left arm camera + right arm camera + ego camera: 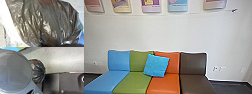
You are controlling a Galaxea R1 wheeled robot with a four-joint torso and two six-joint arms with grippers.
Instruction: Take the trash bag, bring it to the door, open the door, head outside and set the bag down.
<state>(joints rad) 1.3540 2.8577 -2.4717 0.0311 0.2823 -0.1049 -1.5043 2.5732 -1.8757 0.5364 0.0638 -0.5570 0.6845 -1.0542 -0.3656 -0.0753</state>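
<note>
Bag (45,23) beside our plate (51,83); contact with floor (60,60) unclear. We cannot tell either claw's state. Risk, we judge: turning near the sofa (192,63) could snag and tear the bag.

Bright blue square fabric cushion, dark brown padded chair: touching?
Apart. Head view: a strip of smooth orange padded backrest shows between the cushion and the chair.

There are 4 armless padded chairs (193,83), with 4 backrests (119,60) and 4 seat pads (132,81) — plus 1 square cushion (156,65), 5 posters (177,5), 1 small dark fitting (234,10) and 1 black trash bag (50,21). Wall outlets (222,68) number more than 1 — the exact count I cannot tell.
</note>
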